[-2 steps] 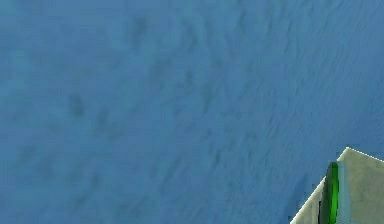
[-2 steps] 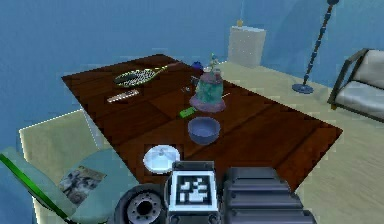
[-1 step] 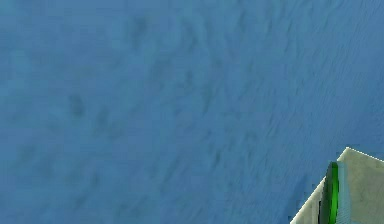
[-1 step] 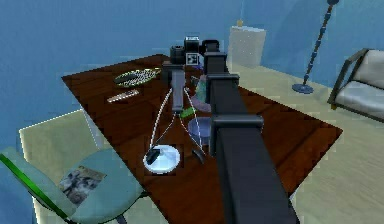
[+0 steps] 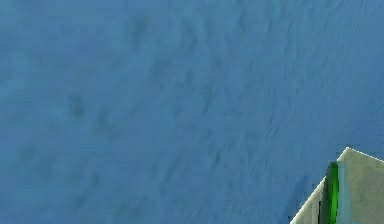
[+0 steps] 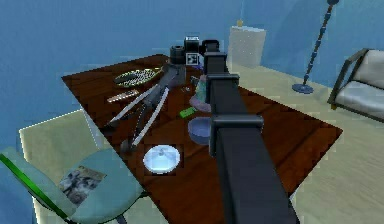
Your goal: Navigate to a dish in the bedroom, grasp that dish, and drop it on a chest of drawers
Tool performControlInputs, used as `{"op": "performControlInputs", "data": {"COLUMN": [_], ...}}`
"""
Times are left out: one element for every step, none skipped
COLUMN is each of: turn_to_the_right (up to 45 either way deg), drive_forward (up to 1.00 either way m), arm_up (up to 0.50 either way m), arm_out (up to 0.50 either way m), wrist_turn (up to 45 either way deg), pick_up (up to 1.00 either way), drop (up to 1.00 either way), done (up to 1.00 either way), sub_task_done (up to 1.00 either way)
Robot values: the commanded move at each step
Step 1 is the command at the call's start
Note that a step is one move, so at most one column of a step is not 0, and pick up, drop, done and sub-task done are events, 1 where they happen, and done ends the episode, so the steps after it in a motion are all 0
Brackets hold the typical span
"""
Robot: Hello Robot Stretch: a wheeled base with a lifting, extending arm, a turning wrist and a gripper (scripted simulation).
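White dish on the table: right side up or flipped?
Right side up: the white dish lies flat on the wooden table, its raised rim ringing a shallow, bare hollow.

Even, moderately bright light falls across a blue wall (image 5: 150,100), with only faint darker mottling. In the arm side view the dark wooden bench (image 6: 290,130) carries a soft sheen, a white dish (image 6: 161,158) is the brightest spot, and the arm (image 6: 236,150) reads nearly black.
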Motion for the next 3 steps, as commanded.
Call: {"op": "performControlInputs", "data": {"turn_to_the_right": [0.0,0.0,0.0], "drive_forward": [0.00,0.00,0.00], "arm_up": [0.00,0.00,0.00], "arm_out": [0.00,0.00,0.00], "wrist_turn": [45.0,45.0,45.0], "pick_up": [0.00,0.00,0.00], "drop": [0.00,0.00,0.00], "done": [0.00,0.00,0.00], "sub_task_done": [0.00,0.00,0.00]}}
